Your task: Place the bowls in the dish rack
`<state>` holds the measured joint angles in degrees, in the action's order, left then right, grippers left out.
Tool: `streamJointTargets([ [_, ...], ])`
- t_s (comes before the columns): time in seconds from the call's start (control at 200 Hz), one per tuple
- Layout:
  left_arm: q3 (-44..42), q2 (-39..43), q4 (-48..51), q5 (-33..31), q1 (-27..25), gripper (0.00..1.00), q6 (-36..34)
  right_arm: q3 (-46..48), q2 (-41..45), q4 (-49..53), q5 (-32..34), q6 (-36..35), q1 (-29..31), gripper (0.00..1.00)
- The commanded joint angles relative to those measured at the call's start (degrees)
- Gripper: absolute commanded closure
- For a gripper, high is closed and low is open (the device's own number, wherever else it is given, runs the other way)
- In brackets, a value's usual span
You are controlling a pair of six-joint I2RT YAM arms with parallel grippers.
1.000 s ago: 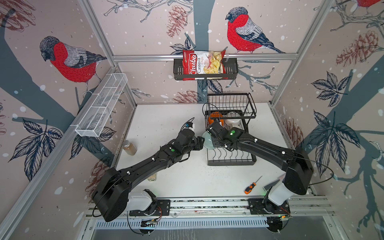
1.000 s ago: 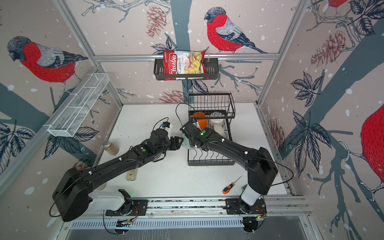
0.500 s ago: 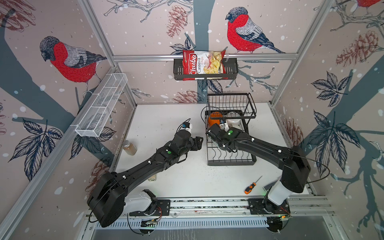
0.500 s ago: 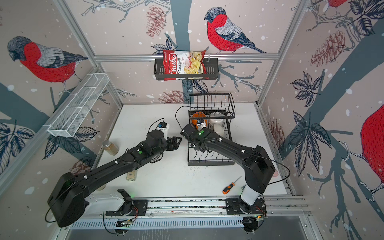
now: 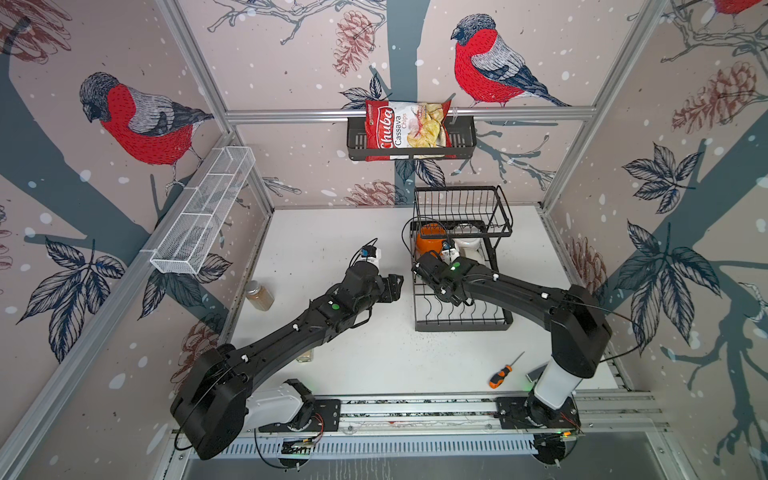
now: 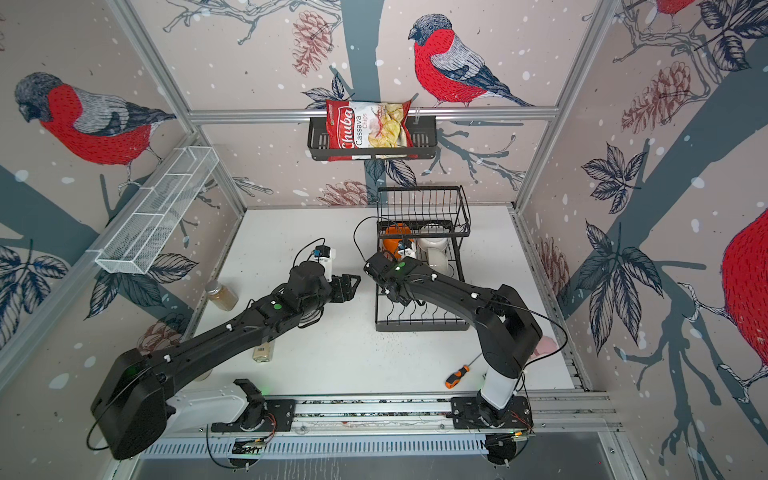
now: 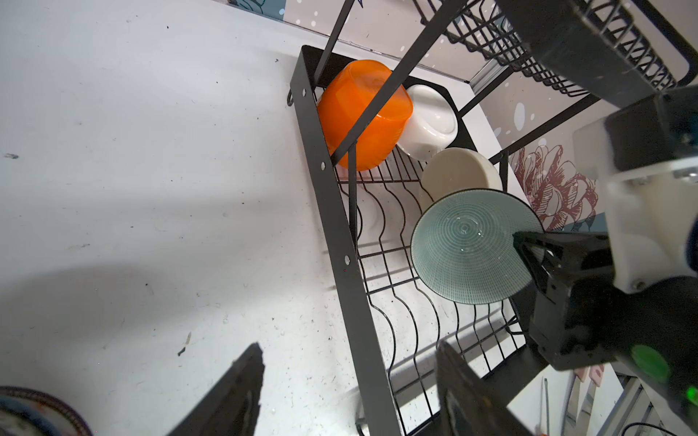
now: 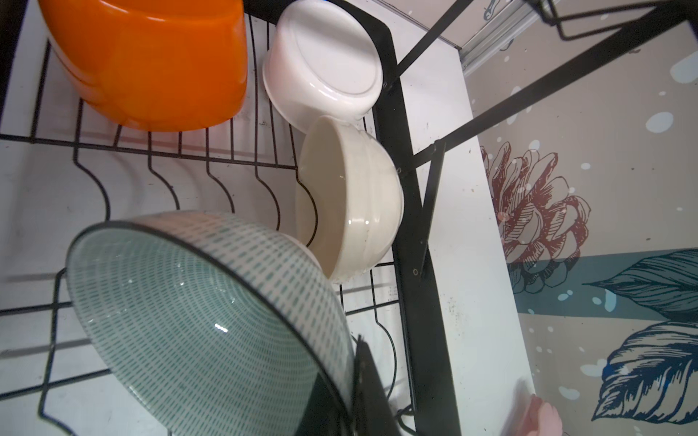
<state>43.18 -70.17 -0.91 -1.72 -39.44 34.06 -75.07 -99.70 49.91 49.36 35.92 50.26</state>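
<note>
while the right gripper [image 7: 528, 249] pinches the rim of the green bowl [image 7: 468, 247] over the dish rack [image 7: 340, 241], the left gripper [image 7: 347, 392] waits wide open beside the rack, holding nothing.

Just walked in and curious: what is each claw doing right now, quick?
Left gripper: open, holding nothing, beside the dish rack.
Right gripper: shut on the rim of the green patterned bowl, over the rack's lower tier.
</note>
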Motion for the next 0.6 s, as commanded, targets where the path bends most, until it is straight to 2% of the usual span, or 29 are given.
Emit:
streamJointTargets([
  [0.0,-0.20,0.21,-1.87,-0.57,0.23,0.29,-0.93,-0.33,-0.99,-1.87,3.25,0.38,-0.44,1.00],
  [0.18,-0.46,0.27,-1.90,-0.69,0.35,0.29,-1.19,-1.97,-3.43,-0.31,5.52,1.89,-0.78,1.00],
  [0.595,-0.64,-0.40,-2.00,-0.43,0.77,0.29,-2.11,-7.02,-9.50,9.25,13.98,11.34,-0.52,1.00],
])
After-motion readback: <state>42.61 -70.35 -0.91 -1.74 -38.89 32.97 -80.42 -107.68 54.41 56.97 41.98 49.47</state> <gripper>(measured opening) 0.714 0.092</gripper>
